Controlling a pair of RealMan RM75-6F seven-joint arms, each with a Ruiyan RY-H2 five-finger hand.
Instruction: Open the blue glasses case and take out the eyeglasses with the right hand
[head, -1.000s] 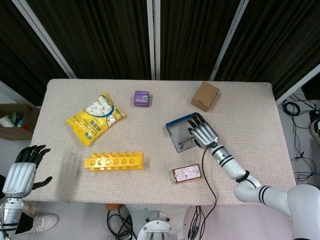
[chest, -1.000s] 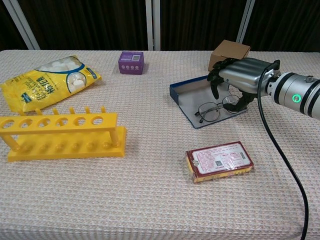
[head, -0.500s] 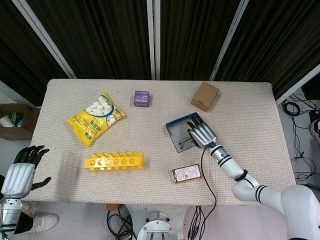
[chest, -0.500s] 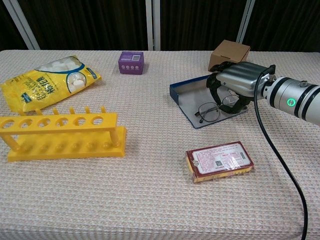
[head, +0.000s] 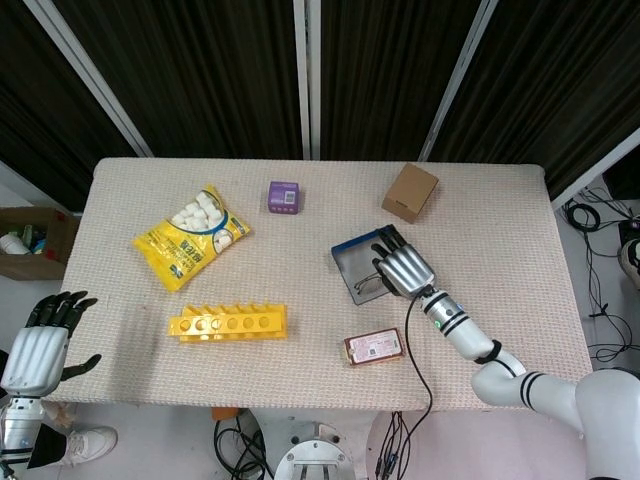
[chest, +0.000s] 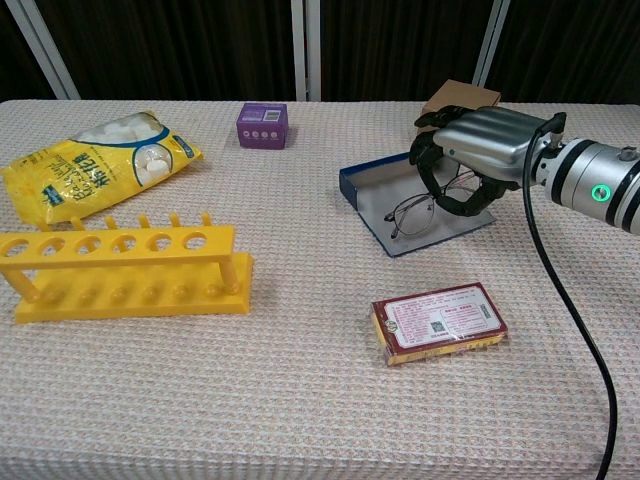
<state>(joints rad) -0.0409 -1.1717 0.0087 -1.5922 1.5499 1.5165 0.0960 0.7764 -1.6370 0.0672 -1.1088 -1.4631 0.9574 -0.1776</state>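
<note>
The left hand (head: 40, 345) is hanging off the table's (head: 500, 220) front-left corner, fingers apart and holding nothing. On the table's left side, a yellow snack bag (chest: 90, 160) is lying toward the far edge, with a yellow tube rack (chest: 120, 272) sitting nearer the front. A small purple box (chest: 263, 125) is sitting near the far edge at the middle. Right of centre, the blue glasses case (chest: 372, 190) is lying open, and the right hand (chest: 478, 152) is curling its fingers around the eyeglasses (chest: 415, 214), one lens end tilting up out of the case while the other lens is resting on the lining. A brown cardboard box (head: 410, 192) is sitting just behind the hand, and a red packet (chest: 438, 322) is lying toward the front edge.

The grip seems to be catching only one end of the frame, so the eyeglasses could be slipping or twisting free as they rise, or a temple arm could be snagging the case wall and dragging the case along.

Print is showing on the snack bag, the purple box and the red packet, but none of it is readable.
</note>
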